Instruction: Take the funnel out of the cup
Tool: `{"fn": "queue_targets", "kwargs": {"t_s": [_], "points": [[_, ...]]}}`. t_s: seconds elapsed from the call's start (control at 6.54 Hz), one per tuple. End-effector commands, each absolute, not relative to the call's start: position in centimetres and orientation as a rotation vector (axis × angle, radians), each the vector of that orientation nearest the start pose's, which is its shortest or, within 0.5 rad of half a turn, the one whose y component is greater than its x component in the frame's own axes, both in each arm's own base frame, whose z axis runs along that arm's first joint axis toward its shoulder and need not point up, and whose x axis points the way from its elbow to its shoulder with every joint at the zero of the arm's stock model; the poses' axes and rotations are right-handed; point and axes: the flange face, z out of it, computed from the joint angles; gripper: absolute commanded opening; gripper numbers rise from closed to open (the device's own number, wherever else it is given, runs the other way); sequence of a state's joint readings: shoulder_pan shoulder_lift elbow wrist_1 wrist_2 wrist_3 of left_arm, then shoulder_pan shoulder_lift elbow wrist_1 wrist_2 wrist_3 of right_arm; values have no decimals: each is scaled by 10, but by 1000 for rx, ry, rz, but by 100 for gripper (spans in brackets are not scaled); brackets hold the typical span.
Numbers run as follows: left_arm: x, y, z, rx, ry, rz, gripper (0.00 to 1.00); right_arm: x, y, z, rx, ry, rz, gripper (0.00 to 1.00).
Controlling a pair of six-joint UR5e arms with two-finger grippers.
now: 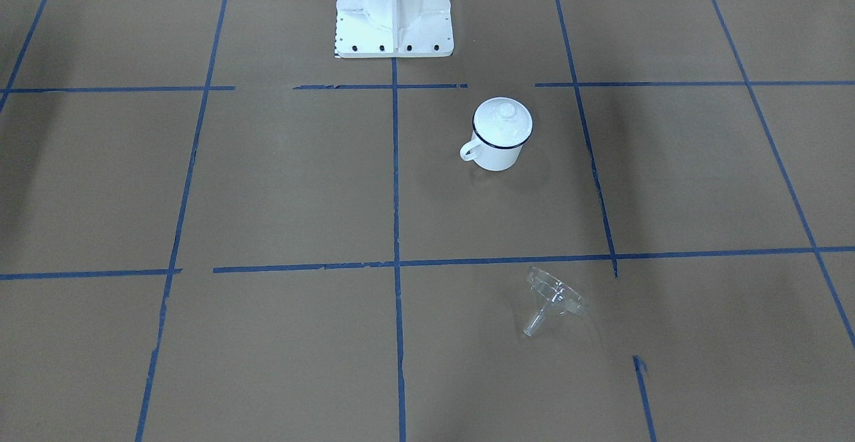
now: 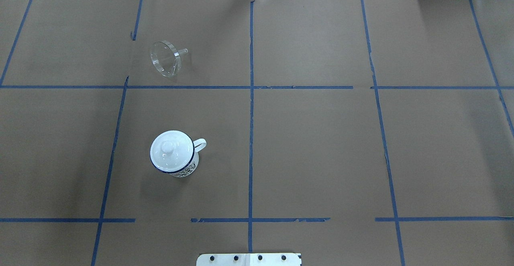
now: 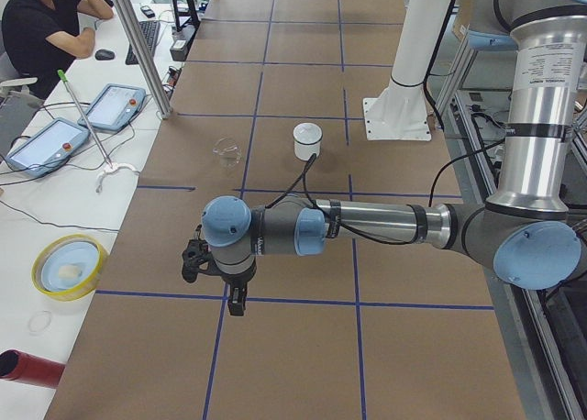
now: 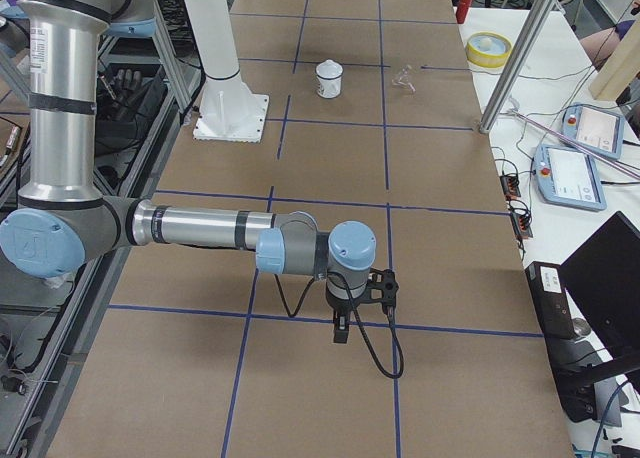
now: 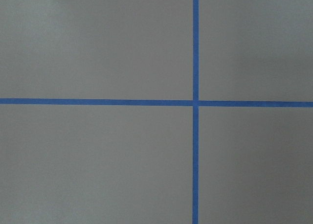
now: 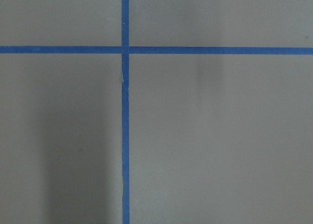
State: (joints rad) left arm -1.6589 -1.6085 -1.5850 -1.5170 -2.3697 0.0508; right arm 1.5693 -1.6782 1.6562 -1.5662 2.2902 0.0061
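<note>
The clear funnel (image 1: 554,298) lies on its side on the brown table paper, apart from the cup; it also shows in the overhead view (image 2: 165,58). The white mug with a dark blue rim (image 1: 499,141) stands upright with a round white knobbed lid on it, and it shows in the overhead view too (image 2: 176,165). My left gripper (image 3: 236,303) shows only in the exterior left view, far from both, and I cannot tell whether it is open. My right gripper (image 4: 341,330) shows only in the exterior right view, with the same doubt. The wrist views show only paper and blue tape.
The white robot pedestal (image 1: 394,8) stands at the table's robot side. A yellow bowl (image 3: 69,266), a red cylinder (image 3: 27,367), teach pendants (image 3: 115,106) and a metal post (image 3: 147,49) are along the operators' side, where a seated person (image 3: 41,26) is.
</note>
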Motion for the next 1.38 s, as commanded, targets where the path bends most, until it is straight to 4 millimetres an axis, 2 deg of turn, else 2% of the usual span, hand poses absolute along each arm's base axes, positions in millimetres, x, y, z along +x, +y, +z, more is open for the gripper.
{"fn": "queue_targets", "kwargs": {"t_s": [0.0, 1.22], "points": [[-107, -498, 629, 73, 795, -34, 100, 67, -445, 671, -20, -719, 11, 100], [-106, -499, 629, 88, 795, -20, 100, 67, -445, 670, -19, -719, 10, 100]]}}
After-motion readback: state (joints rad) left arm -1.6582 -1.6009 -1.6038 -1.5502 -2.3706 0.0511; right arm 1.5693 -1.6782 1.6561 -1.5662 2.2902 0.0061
